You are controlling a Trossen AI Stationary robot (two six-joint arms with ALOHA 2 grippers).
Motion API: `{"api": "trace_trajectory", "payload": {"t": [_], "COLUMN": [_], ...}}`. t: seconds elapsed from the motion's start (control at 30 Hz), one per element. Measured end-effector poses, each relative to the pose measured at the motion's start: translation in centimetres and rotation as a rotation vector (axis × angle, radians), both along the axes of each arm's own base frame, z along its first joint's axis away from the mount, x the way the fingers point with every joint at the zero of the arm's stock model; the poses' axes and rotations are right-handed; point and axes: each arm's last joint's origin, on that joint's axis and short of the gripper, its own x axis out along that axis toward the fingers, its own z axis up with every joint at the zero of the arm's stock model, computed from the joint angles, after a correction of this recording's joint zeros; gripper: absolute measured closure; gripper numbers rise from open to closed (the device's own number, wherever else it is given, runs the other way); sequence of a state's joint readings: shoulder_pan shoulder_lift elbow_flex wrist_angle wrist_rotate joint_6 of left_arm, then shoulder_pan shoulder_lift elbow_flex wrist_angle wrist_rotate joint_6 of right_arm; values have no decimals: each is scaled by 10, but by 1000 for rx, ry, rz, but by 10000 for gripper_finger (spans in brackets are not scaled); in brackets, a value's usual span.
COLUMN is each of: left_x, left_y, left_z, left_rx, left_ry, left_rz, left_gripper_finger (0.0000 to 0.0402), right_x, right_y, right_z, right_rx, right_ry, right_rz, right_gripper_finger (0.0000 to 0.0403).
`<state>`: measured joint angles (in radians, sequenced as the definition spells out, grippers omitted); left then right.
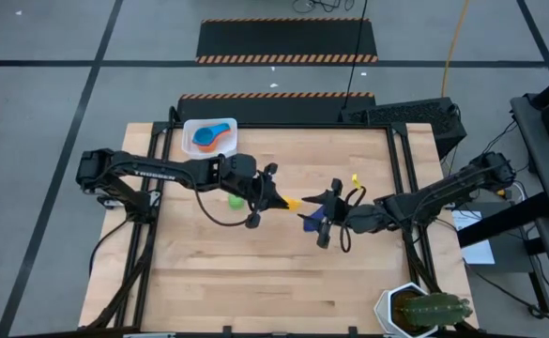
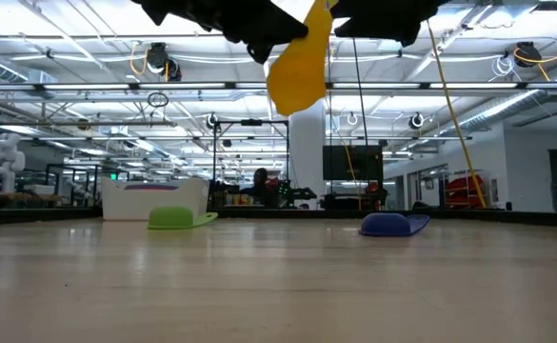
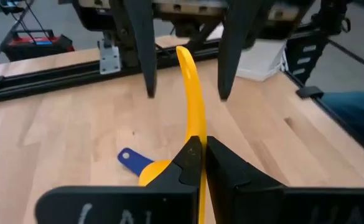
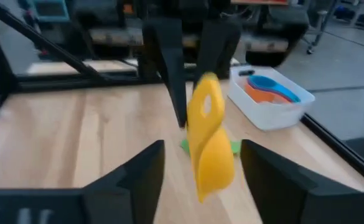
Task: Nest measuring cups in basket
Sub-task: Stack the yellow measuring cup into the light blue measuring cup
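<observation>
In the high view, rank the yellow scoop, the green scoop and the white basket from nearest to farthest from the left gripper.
1. Yellow plastic measuring scoop: pinched in the left gripper, mid-table.
2. Green plastic scoop: on the table beside the left arm's wrist.
3. White rectangular plastic basket: at the table's far left corner.

We see a light wooden table [image 1: 283, 272] with a black frame — on it the white basket [image 1: 190, 131] at the far left corner, a green measuring cup [image 1: 236, 200] and a navy measuring cup [image 1: 311, 221] lying mid-table, and a white hexagonal cactus pot [image 1: 398, 302] at the near right corner.
</observation>
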<state>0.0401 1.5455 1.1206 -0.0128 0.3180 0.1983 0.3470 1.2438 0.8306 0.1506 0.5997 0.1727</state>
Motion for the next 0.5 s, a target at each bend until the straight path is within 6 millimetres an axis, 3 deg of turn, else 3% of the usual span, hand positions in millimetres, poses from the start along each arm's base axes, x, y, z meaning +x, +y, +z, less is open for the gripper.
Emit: {"api": "trace_trajectory", "payload": {"t": [0.43, 0.5], "left_x": [0, 0], "left_y": [-4, -5], "left_z": [-1, 0], "left_rx": [18, 17], "left_ry": [2, -6], "left_rz": [-21, -19], "left_gripper_finger": [388, 391], "right_x": [1, 1], "right_y": [-14, -15], "right_z": [-13, -14], "right_rx": [100, 102], "right_ry": [-172, -187], "right_rz": [160, 158], "right_gripper_finger": [385, 396]}}
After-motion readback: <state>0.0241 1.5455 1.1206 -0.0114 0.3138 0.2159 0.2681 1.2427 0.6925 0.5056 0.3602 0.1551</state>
